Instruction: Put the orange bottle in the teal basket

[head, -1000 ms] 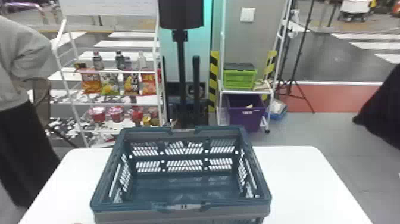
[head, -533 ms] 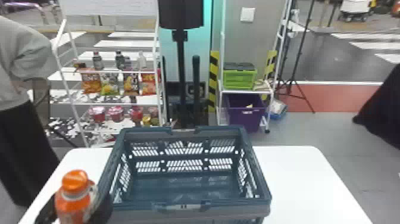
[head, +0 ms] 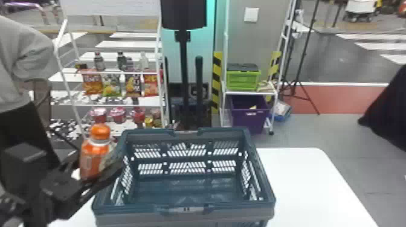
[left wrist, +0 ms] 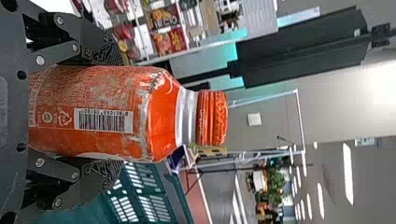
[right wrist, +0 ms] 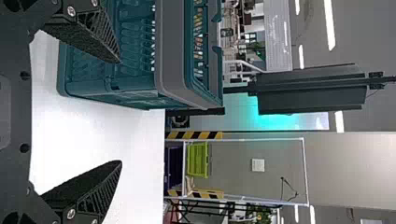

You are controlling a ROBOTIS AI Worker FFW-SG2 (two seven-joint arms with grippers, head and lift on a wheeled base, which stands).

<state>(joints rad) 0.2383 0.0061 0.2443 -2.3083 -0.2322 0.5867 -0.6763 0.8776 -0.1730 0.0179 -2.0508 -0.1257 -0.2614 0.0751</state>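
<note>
While left gripper (head: 97, 163) has jaws pinching orange bottle (head: 94, 151) beside teal basket (head: 136, 208), right gripper (right wrist: 120, 112) has jaws spread.

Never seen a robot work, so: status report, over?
Left gripper: holding orange bottle upright. Right gripper: open, empty. Teal basket's left wall between bottle and inside.

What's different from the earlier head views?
The left claw has carried the orange bottle upward and rightward in the head view, to the teal basket's left side. It was already gripped half a second ago, and still is. The basket and white table stayed put.
</note>
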